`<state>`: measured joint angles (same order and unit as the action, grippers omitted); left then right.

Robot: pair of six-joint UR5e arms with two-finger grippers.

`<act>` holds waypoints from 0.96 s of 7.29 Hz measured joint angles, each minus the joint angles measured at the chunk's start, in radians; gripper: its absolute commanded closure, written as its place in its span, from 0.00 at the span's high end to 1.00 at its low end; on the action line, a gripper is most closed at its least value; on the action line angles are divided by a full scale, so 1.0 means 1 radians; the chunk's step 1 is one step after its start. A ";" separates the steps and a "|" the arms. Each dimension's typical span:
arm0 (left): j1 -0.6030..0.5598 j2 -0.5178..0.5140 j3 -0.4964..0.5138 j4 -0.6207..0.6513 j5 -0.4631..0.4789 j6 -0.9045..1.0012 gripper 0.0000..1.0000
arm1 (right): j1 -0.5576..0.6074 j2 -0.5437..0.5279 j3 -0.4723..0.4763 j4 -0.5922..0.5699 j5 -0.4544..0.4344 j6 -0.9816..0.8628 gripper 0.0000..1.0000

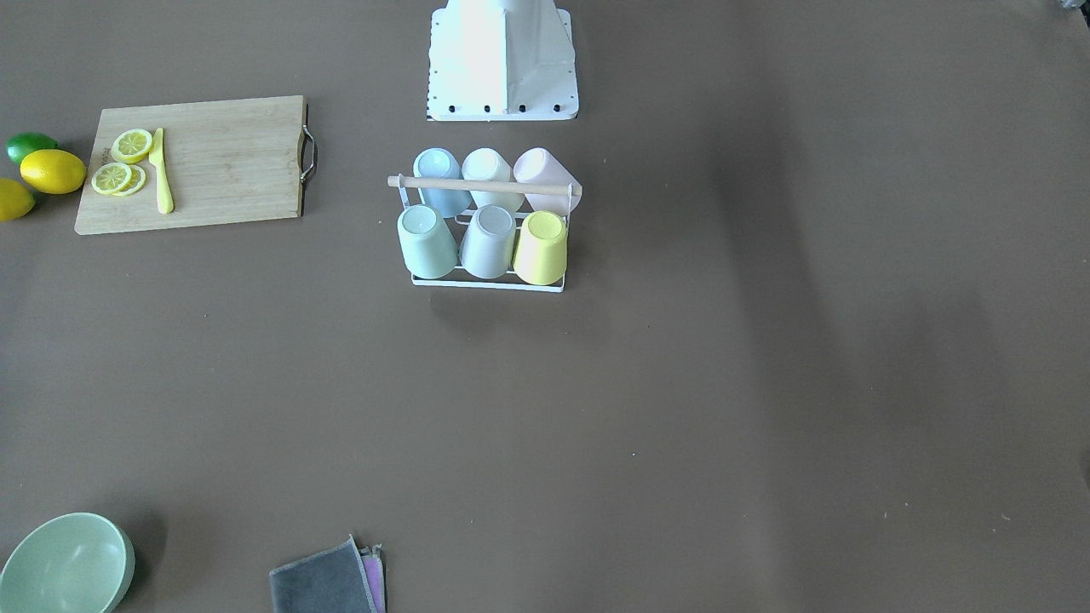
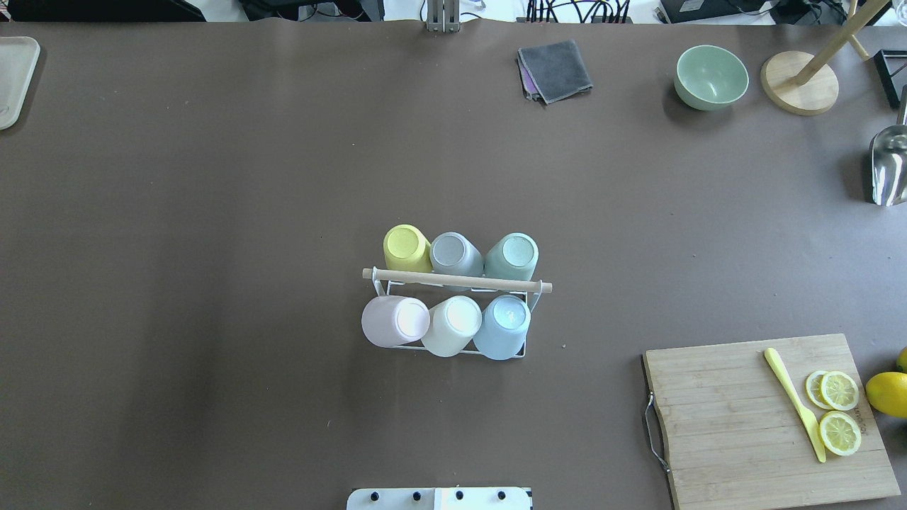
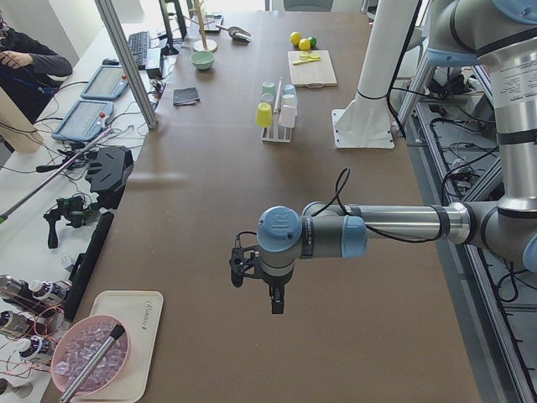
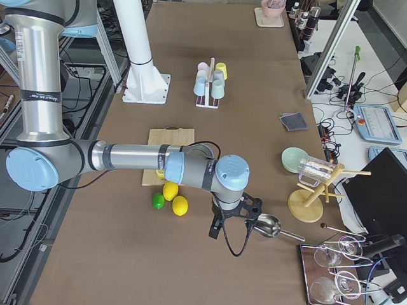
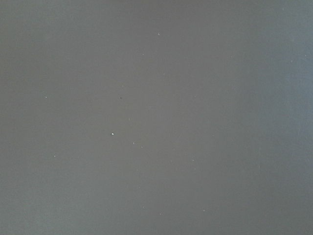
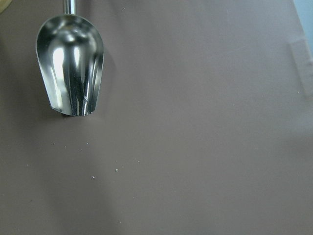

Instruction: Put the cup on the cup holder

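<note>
**Cup holder** (image 2: 453, 280): stands mid-table, just in front of the robot base (image 2: 439, 499). It carries 6 cups (image 2: 454, 253), all inverted, in 2 rows of 3, one row on each side of the dowel bar. The far row is yellow, grey and green from left to right. The near row is pink, white and blue. No loose cup shows in any view.

**Left gripper** (image 3: 256, 284): hangs over the table (image 2: 212, 212) at the far left end, well apart from the holder. It appears only in a side view, but the jaws are wide open. Its wrist camera shows table surface only.

**Right gripper** (image 4: 230, 223): hangs at the right end, just beside a metal scoop (image 6: 72, 68) and well apart from the holder. Its jaws are wide open too.

**Step in hand**: judged complete. Every place on the holder looks filled, and both arms stand off from it.

**Next move**: no further placing appears to be called for. If another cup were required, it would first have to be found, and the holder seems to have no free prong for it.
</note>
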<state>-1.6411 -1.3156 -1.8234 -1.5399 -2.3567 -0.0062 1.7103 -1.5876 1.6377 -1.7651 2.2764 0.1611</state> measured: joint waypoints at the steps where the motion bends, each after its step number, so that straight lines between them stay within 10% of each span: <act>1: 0.014 -0.009 0.019 -0.008 0.003 0.001 0.99 | 0.005 0.000 0.000 -0.002 0.000 0.000 1.00; 7: 0.044 -0.016 0.034 -0.068 0.004 0.008 0.99 | 0.036 -0.008 -0.001 0.001 -0.002 0.000 1.00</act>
<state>-1.5971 -1.3314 -1.7894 -1.6075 -2.3526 0.0015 1.7461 -1.5953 1.6370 -1.7644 2.2744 0.1611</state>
